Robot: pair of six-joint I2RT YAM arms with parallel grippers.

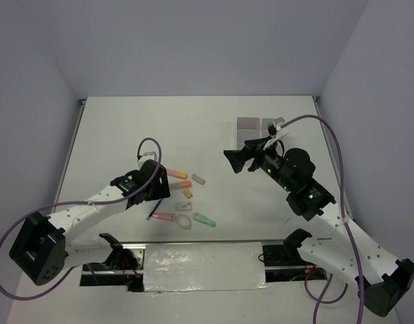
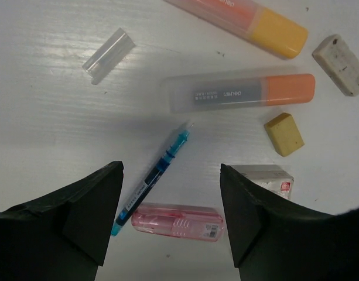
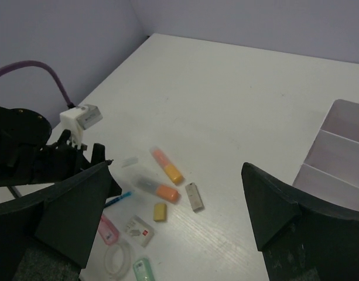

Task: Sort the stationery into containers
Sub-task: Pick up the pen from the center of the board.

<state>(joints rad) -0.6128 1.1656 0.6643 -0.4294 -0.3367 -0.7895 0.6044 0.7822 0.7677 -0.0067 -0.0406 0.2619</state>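
Observation:
The stationery lies in a loose cluster at the table's middle front. It holds two orange highlighters (image 1: 179, 179), a white eraser (image 1: 198, 179), a yellow eraser (image 1: 188, 193), a pink piece (image 1: 164, 217), a clear ring (image 1: 184, 221) and a green piece (image 1: 205, 220). My left gripper (image 1: 159, 192) is open and empty, low over the cluster. In the left wrist view its jaws (image 2: 170, 175) straddle a blue pen (image 2: 156, 172) and the pink piece (image 2: 178, 221). My right gripper (image 1: 232, 158) is open and empty, raised between the cluster and the white containers (image 1: 257, 127). No red pen shows.
In the left wrist view a clear cap (image 2: 109, 55), a wrapped white eraser (image 2: 267, 175) and the yellow eraser (image 2: 283, 134) lie around the pen. The containers also show at the right edge of the right wrist view (image 3: 337, 152). Purple walls enclose the table.

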